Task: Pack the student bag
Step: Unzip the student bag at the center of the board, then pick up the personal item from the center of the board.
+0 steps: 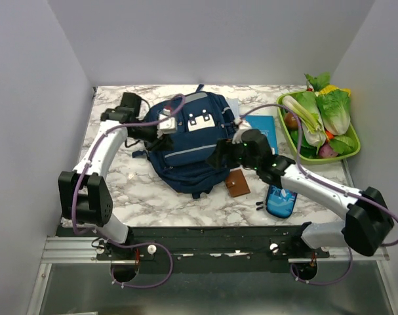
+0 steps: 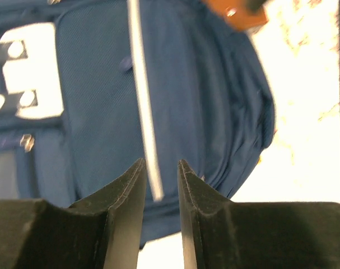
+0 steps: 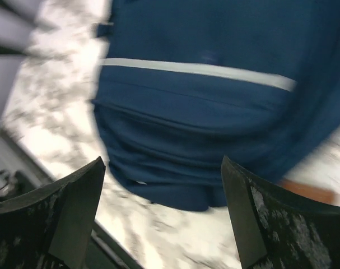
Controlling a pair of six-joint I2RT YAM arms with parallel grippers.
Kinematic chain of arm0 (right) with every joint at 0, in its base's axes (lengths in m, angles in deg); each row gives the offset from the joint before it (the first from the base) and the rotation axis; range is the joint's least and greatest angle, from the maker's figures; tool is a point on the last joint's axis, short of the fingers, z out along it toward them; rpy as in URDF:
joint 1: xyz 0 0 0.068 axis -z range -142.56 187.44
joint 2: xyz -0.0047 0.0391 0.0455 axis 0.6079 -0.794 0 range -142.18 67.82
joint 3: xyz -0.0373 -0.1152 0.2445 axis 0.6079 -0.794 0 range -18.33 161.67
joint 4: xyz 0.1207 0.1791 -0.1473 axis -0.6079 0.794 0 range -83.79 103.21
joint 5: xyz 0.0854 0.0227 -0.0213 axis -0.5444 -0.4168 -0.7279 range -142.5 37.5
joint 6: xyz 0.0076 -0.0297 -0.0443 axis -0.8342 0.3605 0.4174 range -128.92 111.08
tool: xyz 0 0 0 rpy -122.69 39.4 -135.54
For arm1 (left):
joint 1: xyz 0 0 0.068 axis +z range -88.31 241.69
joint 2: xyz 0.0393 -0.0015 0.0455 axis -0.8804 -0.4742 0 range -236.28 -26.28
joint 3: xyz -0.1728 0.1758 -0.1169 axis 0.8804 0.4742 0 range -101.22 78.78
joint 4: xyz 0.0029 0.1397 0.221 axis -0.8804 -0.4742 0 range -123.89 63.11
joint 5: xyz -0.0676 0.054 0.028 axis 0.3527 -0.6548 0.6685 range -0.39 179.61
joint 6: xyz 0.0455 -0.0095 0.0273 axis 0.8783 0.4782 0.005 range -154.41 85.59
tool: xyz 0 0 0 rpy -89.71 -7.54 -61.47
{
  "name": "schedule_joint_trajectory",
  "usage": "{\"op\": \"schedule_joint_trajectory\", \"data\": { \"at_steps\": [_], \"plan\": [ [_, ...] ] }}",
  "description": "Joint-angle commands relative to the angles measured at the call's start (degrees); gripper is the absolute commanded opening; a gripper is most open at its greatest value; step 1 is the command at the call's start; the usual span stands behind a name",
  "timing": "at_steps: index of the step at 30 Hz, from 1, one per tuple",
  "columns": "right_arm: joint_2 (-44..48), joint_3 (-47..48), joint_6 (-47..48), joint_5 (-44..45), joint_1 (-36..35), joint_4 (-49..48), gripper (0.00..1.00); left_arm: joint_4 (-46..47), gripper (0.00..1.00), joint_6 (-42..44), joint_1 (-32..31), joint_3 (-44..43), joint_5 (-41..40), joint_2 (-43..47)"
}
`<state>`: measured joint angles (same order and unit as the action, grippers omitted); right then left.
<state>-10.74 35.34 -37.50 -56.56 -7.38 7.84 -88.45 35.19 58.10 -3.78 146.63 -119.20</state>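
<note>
student bag flat mid-table | left gripper slit-narrow at its far-left edge, no pinch seen | right gripper spread wide, empty, near-right | step: likely opening | next: needs pinch on its closure

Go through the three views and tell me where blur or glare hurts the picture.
Top external: sharp, evenly lit, the student bag clear. Left wrist: bag slightly soft, the table blown out to white. Right wrist: heavy motion smear over bag and table; only the two claws look crisp.
</note>
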Motion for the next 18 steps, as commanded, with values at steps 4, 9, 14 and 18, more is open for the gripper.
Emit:
{"op": "schedule_joint_trajectory", "data": {
  "at_steps": [4,9,14,18],
  "plan": [
    [9.04,-13.41,-4.47,3.7,11.84,7.15,0.93,20.95,0.39,-15.99,-15.98,8.21,-9.19,3.29],
    [8.61,-16.75,-6.05,5.64,14.84,10.41,0.93,27.18,0.44,-15.73,-20.48,11.28,-15.86,0.9],
    [7.46,-19.04,-6.49,4.32,16.95,9.45,0.92,31.05,0.45,-14.94,-22.59,11.9,-20.97,-0.41],
    [6.06,-20.71,-7.98,0.73,17.31,7.7,0.91,32.64,0.45,-14.67,-23.03,11.55,-24.84,-1.91]
  ]
}}
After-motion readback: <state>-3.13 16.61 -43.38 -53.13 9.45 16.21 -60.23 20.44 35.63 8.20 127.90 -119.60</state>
